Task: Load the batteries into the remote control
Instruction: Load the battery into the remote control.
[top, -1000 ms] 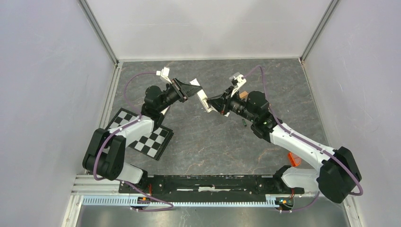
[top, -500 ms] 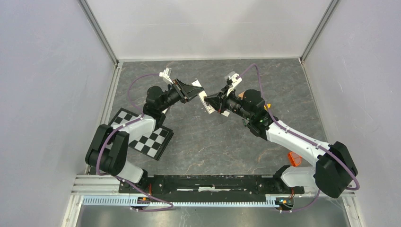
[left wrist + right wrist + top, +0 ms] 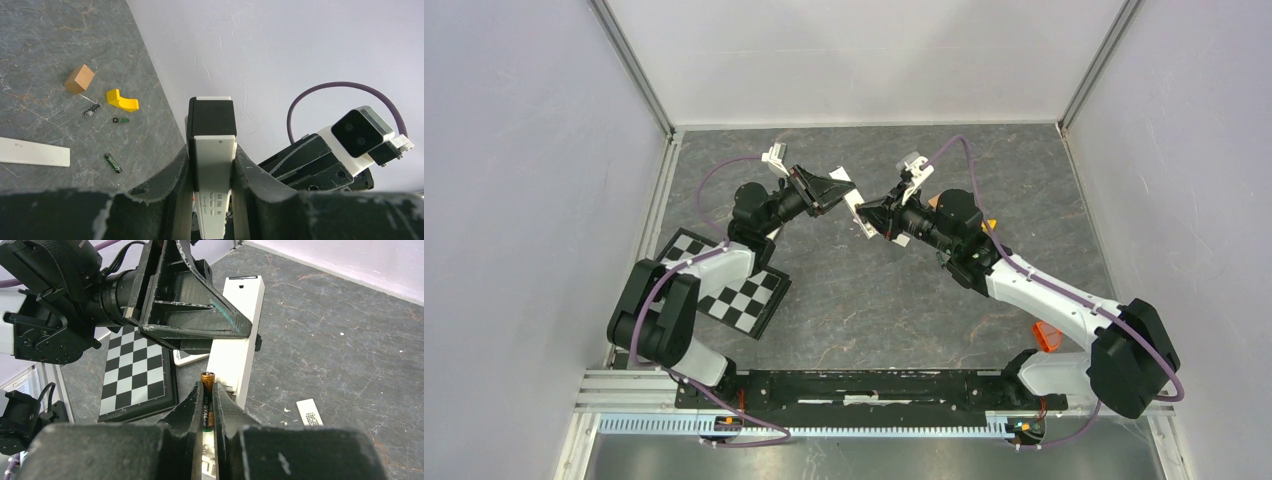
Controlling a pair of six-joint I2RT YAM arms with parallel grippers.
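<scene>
Lower end of battery lies in view inside the right hand

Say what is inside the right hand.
One battery, upright in the right hand, its brass tip showing above the fingers. Its lower end is in view between them. Right behind it is the remote, gripped by the left hand.

Lighting was bright, even and diffuse; shadows lay soft on the grey marbled worktop; the near black fingers looked blurred.
</scene>
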